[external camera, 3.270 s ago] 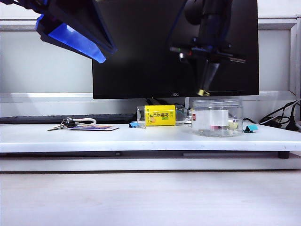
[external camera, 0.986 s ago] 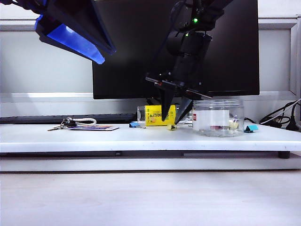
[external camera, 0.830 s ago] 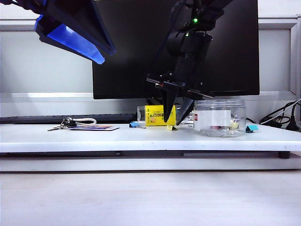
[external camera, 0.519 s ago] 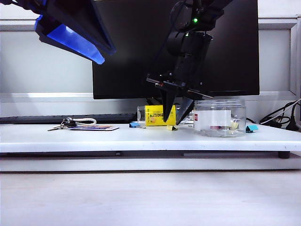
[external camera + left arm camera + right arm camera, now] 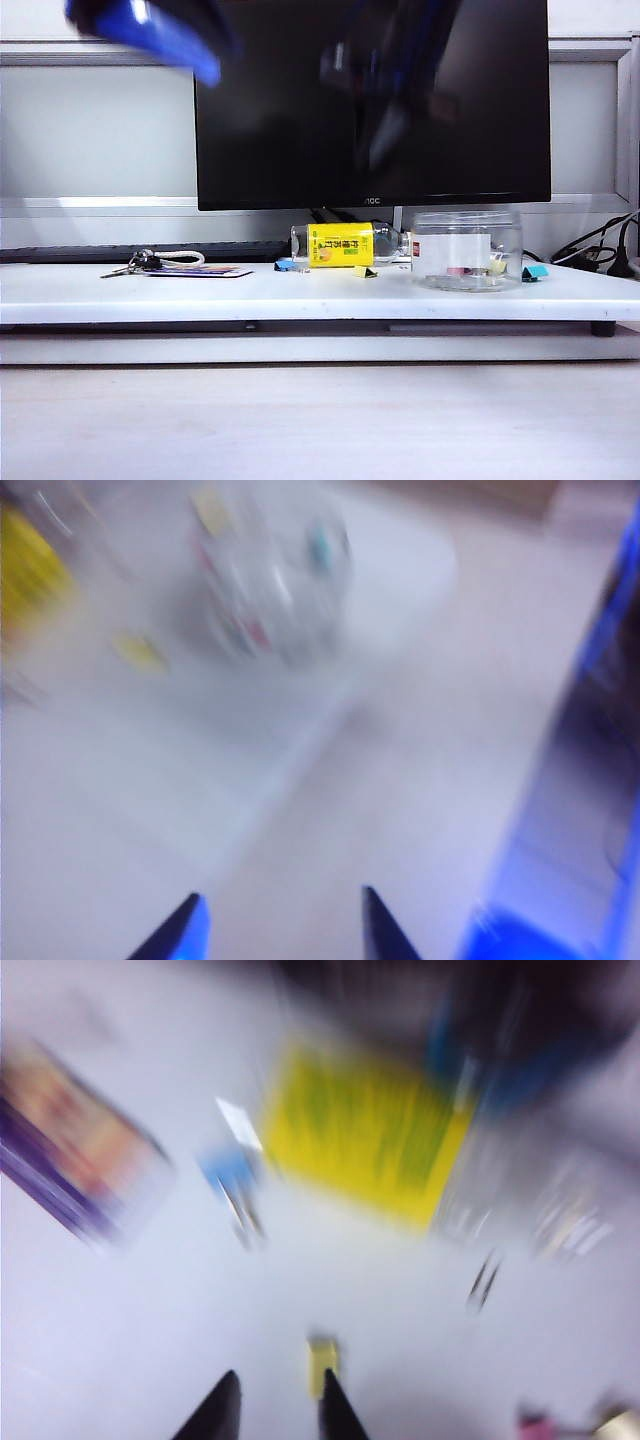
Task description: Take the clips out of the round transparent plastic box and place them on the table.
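Observation:
The round transparent plastic box [image 5: 467, 250] stands on the table [image 5: 300, 295] to the right, with a pale-yellow clip [image 5: 496, 266] still inside. Another yellow clip [image 5: 366, 272] lies free on the table left of the box. My right gripper [image 5: 278, 1395] is a dark blur in front of the monitor, above that clip. In the right wrist view its jaws stand apart with nothing between them, and the clip [image 5: 322, 1360] lies beyond one fingertip. My left gripper [image 5: 280, 915] hangs high at the upper left [image 5: 185, 50], open and empty, and sees the box [image 5: 270, 580] as a blur.
A bottle with a yellow label [image 5: 340, 245] lies behind the free clip. A small blue clip [image 5: 288, 265] sits left of it, and keys [image 5: 150, 262] with a card [image 5: 200, 271] further left. A teal clip [image 5: 535, 271] and cables [image 5: 600, 250] are right of the box. A monitor [image 5: 300, 100] stands behind.
My right gripper has lifted off the table, leaving the yellow clip lying there, and its jaws have widened slightly. Both arms are moving upward and blur.

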Robot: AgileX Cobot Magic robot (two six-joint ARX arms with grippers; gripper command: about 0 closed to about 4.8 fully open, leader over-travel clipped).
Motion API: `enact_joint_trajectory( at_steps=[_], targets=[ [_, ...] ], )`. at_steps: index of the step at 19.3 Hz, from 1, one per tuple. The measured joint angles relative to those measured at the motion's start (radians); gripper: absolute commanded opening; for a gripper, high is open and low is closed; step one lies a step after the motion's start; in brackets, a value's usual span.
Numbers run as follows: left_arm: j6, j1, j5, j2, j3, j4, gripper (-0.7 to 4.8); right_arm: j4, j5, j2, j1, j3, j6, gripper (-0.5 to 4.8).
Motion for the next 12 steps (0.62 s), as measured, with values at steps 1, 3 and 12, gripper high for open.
enact_joint_trajectory(
  at_steps=[1,3,12],
  targets=[
    [-0.003,0.0,-0.027,-0.046,0.0,0.023,2.05,0.027,0.0,-0.045,0.0,0.0,0.0,0.81],
    [-0.007,0.0,-0.088,-0.157,0.0,0.077,1.89,0.07,0.0,-0.144,0.0,0.0,0.0,0.71],
    [0.053,0.0,-0.367,-0.673,0.005,0.235,1.12,0.022,0.118,-0.563,0.001,0.0,-0.099,0.53]
  ],
)
